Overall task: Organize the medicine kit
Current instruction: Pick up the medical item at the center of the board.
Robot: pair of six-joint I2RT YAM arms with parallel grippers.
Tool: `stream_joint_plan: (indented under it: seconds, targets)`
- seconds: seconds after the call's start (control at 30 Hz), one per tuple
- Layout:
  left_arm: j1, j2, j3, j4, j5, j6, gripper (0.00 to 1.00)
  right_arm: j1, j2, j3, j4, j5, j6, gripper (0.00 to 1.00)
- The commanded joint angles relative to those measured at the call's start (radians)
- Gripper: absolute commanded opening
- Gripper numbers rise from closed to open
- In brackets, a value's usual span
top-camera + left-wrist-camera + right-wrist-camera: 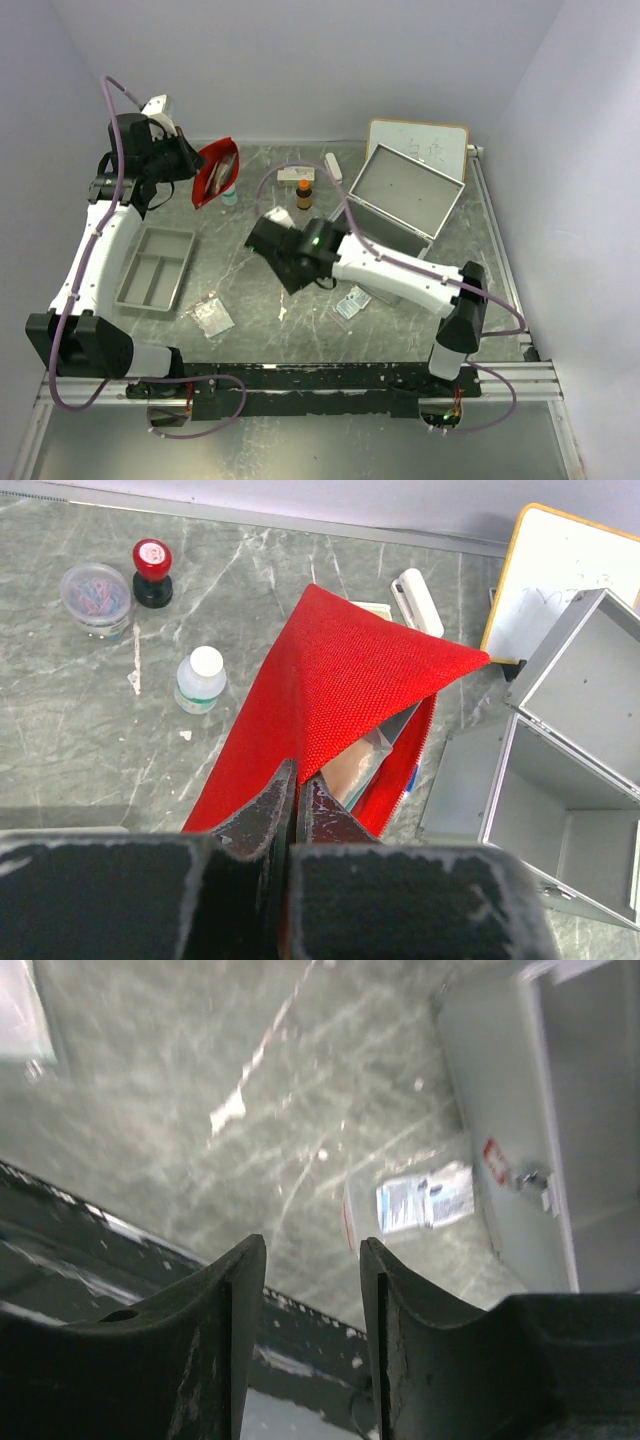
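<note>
Pinching red pouch (345, 680) edge, left gripper (298, 782) jaws clamped on it | right gripper (312, 1252) jaws apart, hovering above table (150, 1070) near sachet (425, 1200)

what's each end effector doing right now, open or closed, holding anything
left end effector: closed, pinching the edge of the red pouch
right end effector: open, holding nothing
</note>
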Motion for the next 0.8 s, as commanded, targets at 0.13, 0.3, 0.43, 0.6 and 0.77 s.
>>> stream_joint_plan:
  seconds: [0.13,0.3,0.43,0.6,0.77]
  targets:
    - [0.007,-0.021,0.030,-0.014,-0.031,0.029,0.07,0.096,-0.019,-0.218,-0.041,0.100,0.097,0.45]
    - [0.007,-0.033,0.018,-0.016,-0.025,0.024,0.07,0.090,-0.061,-0.355,-0.017,0.136,0.071,0.47]
    - [0.007,-0.030,0.024,-0.015,-0.013,0.019,0.07,0.069,-0.081,-0.445,0.022,0.145,0.007,0.48]
    - [0.007,-0.026,0.038,-0.019,-0.012,0.023,0.07,0.067,-0.071,-0.483,0.058,0.100,-0.022,0.48]
    - [0.007,-0.031,0.028,-0.016,0.000,0.012,0.07,0.069,-0.059,-0.537,0.113,0.060,-0.023,0.48]
